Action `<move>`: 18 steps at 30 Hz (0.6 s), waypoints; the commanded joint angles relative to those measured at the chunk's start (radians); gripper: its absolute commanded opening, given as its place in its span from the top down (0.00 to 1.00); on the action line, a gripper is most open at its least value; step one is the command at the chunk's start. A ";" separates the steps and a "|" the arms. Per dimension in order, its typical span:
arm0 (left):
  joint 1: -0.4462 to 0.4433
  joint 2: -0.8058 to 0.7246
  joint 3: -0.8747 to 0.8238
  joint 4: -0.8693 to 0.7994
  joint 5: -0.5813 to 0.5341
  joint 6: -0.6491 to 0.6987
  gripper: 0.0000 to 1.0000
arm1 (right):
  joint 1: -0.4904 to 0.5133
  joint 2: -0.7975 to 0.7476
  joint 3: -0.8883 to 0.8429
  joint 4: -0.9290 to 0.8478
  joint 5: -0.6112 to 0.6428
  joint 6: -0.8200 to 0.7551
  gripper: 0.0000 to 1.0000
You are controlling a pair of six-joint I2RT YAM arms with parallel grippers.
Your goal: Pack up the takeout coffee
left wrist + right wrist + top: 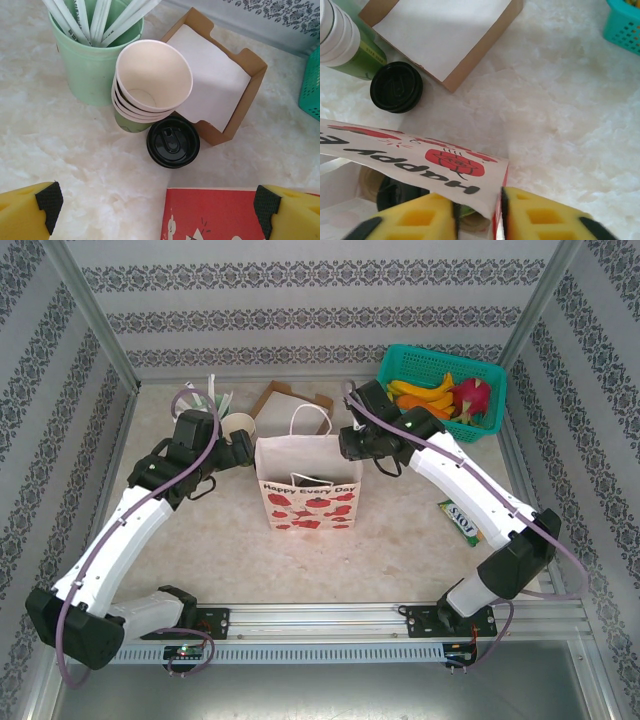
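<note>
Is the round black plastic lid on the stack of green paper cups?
No: the round black plastic lid lies on the table beside the stack of green paper cups, whose top cup is open.

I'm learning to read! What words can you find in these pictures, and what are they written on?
"Happy Every Day": dark letters across the front of the white paper bag, above its red pictures; the right wrist view shows "Happy" upside down.
Green packet lying on the table to the right: white letters, too blurred to read.
White sticks in the mint cup: tiny dark print, too small to read.
</note>
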 commanded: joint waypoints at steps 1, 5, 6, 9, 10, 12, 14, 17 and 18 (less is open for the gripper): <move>0.038 -0.005 0.034 -0.023 0.017 -0.040 0.00 | -0.004 -0.013 0.027 0.010 -0.011 -0.019 0.60; 0.049 0.005 0.028 0.031 0.092 -0.022 0.00 | -0.004 -0.054 0.025 0.033 -0.014 -0.066 0.44; 0.051 0.008 0.027 0.042 0.106 -0.020 0.00 | -0.004 -0.070 0.023 0.035 0.000 -0.077 0.40; 0.066 0.020 0.044 0.043 0.125 -0.017 0.00 | -0.004 -0.118 0.001 0.057 0.025 -0.124 0.26; 0.075 0.026 0.054 0.034 0.125 -0.019 0.01 | -0.005 -0.142 -0.017 0.079 0.029 -0.138 0.20; 0.094 0.043 0.077 0.017 0.126 -0.021 0.00 | -0.005 -0.182 -0.060 0.133 0.018 -0.168 0.11; 0.111 0.062 0.096 0.006 0.147 -0.015 0.00 | -0.004 -0.222 -0.096 0.185 0.004 -0.192 0.02; 0.118 0.087 0.111 0.015 0.214 0.009 0.00 | -0.005 -0.267 -0.125 0.223 -0.053 -0.243 0.02; 0.118 0.090 0.110 0.029 0.242 0.015 0.00 | -0.004 -0.281 -0.136 0.232 -0.089 -0.270 0.02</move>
